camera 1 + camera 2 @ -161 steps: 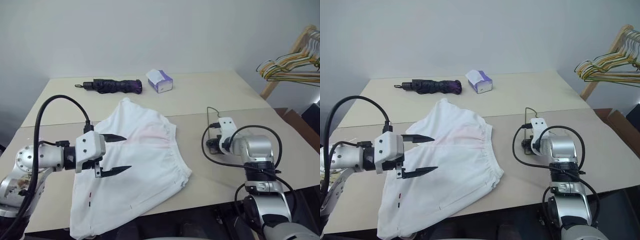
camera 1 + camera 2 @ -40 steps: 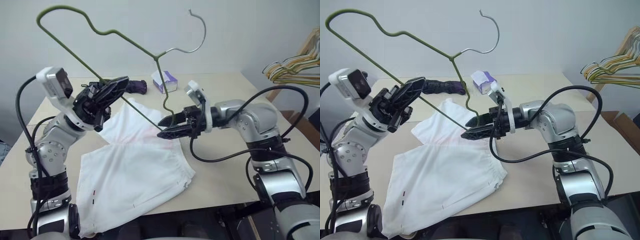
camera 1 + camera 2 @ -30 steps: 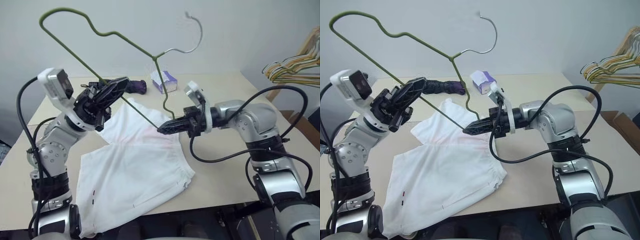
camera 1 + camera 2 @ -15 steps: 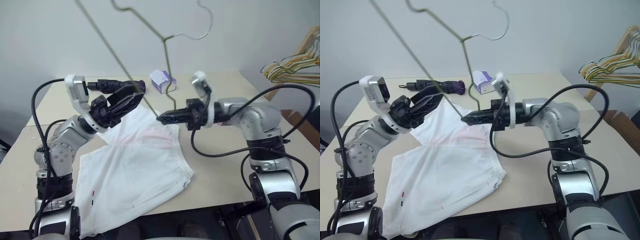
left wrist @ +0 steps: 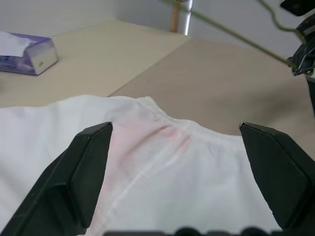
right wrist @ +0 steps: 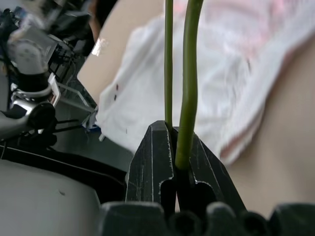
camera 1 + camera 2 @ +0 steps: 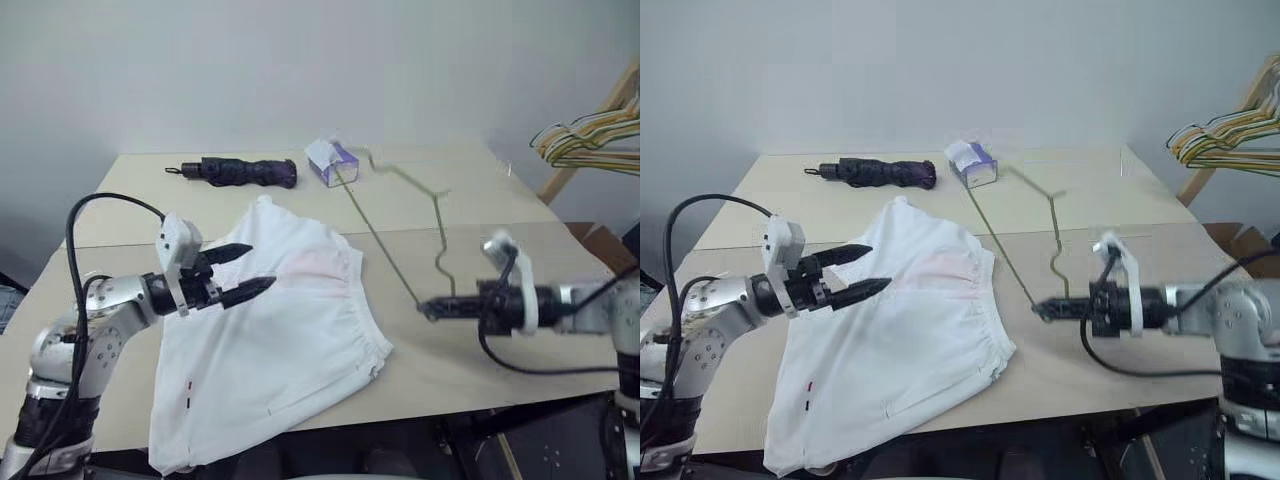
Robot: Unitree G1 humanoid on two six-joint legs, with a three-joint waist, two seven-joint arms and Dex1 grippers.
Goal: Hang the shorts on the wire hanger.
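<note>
1. Left gripper point(image 7: 243, 269) let go of the hanger point(image 7: 400, 215); its jaws now gape over the shorts point(image 7: 280, 350).
2. Right gripper point(image 7: 432, 309) alone clamps the hanger, lowered just right of the shorts.
3. We judge the shorts get picked next.

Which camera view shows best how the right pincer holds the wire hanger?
The right wrist view: the right pincer is shut on the wire hanger. The eye views show the whole hanger; the left wrist view shows two stretches of wire.

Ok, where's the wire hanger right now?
The wire hanger lies over the table right of the shorts, one corner pinched in the right gripper.
</note>
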